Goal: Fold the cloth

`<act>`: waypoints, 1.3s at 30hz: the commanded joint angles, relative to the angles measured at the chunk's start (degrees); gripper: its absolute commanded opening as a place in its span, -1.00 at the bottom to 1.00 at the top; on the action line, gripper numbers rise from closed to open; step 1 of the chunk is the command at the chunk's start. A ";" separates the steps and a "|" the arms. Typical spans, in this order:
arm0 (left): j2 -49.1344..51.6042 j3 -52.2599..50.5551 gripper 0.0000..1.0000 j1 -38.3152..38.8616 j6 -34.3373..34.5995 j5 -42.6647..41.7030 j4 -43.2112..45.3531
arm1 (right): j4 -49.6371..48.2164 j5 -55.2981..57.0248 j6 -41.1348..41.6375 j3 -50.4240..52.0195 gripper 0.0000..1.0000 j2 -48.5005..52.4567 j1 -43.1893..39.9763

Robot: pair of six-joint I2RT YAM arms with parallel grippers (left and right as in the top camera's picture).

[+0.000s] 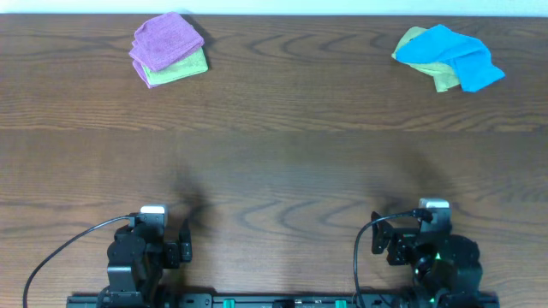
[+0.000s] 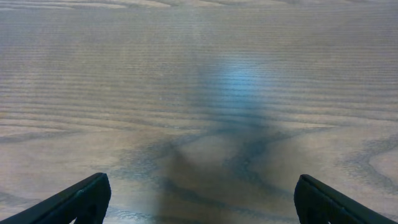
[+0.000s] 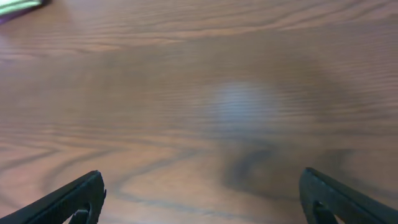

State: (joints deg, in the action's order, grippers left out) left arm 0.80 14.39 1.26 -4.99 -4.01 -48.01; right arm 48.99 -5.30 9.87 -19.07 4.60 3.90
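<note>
Wooden table (image 1: 282,145), dark brown grain, fills the whole overhead view.

Left arm (image 1: 141,252) and right arm (image 1: 432,252) are both tucked at the near edge, well apart from each other, each with a black cable looping off it. Neither is touching any cloth.

Blue cloth (image 1: 454,53) is at the far right, crumpled, lying partly on a yellow-green cloth (image 1: 438,79) that pokes out at its left and lower edges.

The purple cloth (image 1: 167,38) is at the far left of the table near the back edge. It is bunched into a rough square and sits on top of a lime-green cloth (image 1: 181,68), which shows along its lower and right sides. It is well apart from both arms and from the blue pile.

Left gripper (image 2: 199,205): jaws spread wide, with a black finger (image 2: 81,202) in each bottom corner of the left wrist view. Only bare wood and a soft shadow lie between them, nothing held.

Right gripper (image 3: 199,202): same, jaws spread wide, finger (image 3: 74,199) at each bottom corner, bare wood between, nothing held.

Blurred purple-and-green strip (image 3: 18,6) shows in the top left corner of the right wrist view, too blurred to tell more.
</note>
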 commanded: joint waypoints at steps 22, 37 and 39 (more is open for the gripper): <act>-0.59 -0.42 0.91 0.24 -2.32 1.95 -3.32 | -3.28 -0.92 -9.99 8.92 0.99 -4.28 -6.40; -0.59 -0.42 0.91 0.24 -2.32 1.95 -3.30 | -3.34 -0.94 -9.94 8.92 0.98 -4.28 -6.01; -0.59 -0.42 0.91 0.24 -2.32 1.95 -3.32 | -3.34 -0.94 -9.94 8.92 0.99 -4.28 -6.01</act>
State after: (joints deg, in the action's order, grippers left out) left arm 0.78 14.39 1.30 -4.99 -4.01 -48.01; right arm 45.65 -6.55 0.78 -10.85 0.95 -2.55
